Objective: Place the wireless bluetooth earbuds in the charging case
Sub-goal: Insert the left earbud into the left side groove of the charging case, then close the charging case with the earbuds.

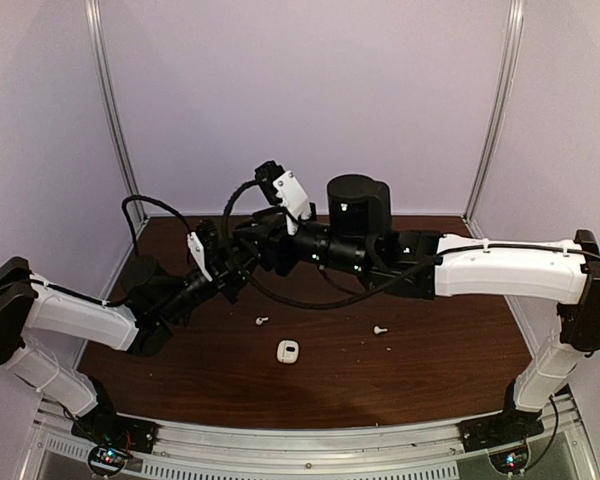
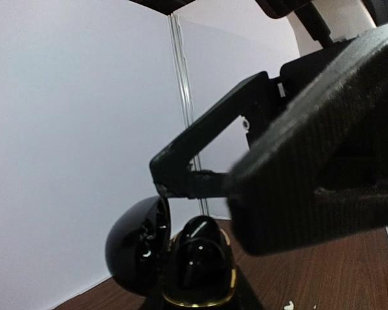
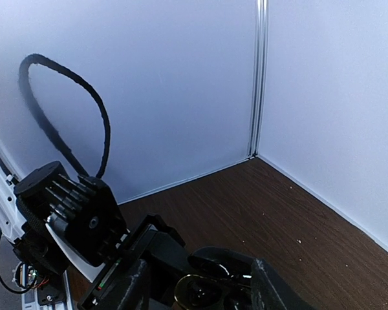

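Above the tabletop, the left end effector grasps the open black charging case. The right end effector, jaws parted and empty, hovers over a black earbud apparently seated inside. Next: retreat without nudging it, then fetch a white earbud near the white case.

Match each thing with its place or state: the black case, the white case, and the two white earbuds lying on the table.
Things:
1. black case
2. white case
3. left white earbud
4. right white earbud

Places or states:
A. on the table, right of the white case
B. lid swung open
C. on the table, nearest its front edge
D. on the table, left of the white case

Pairs: 1-B, 2-C, 3-D, 4-A.
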Tool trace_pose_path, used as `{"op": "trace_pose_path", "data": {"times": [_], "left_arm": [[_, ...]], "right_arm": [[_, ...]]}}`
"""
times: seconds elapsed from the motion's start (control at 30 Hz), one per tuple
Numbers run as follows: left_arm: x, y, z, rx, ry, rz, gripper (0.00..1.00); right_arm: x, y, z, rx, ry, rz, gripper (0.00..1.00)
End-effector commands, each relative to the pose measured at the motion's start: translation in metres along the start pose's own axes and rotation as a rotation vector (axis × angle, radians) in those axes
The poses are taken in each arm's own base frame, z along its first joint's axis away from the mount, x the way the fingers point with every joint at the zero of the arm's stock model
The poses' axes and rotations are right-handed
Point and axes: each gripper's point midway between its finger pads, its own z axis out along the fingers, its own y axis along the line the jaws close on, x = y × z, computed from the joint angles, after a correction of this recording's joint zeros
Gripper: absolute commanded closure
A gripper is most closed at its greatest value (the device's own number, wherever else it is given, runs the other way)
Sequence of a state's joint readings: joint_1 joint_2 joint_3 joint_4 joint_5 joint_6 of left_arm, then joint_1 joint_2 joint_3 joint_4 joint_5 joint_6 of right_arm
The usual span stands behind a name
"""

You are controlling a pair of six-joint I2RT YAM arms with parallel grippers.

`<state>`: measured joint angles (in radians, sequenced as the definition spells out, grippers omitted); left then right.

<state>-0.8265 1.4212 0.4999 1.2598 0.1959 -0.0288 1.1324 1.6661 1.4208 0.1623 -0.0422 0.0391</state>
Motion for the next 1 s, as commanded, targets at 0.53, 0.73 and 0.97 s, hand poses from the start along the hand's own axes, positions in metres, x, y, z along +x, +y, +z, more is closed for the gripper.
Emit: {"op": "trace_pose_path", "data": {"times": [0.53,0.73,0.97], "left_arm": [[-0.026,-0.034,-0.006,0.201,-0.068,-0.037,1.00],[-0.031,-0.045,-0.005,0.287,-0.076,-0.081,1.00],[-0.032,-0.057,-0.002,0.368,-0.083,-0.103,1.00]], "right_arm": [[-0.025,-0.022,-0.052,-0.181,0.026,-0.010,0.43],[-0.007,-0.010,-0.058,-0.289,0.087,-0.029,0.42],[0.001,-0.006,-0.060,-0.318,0.123,-0.054,0.36]]}}
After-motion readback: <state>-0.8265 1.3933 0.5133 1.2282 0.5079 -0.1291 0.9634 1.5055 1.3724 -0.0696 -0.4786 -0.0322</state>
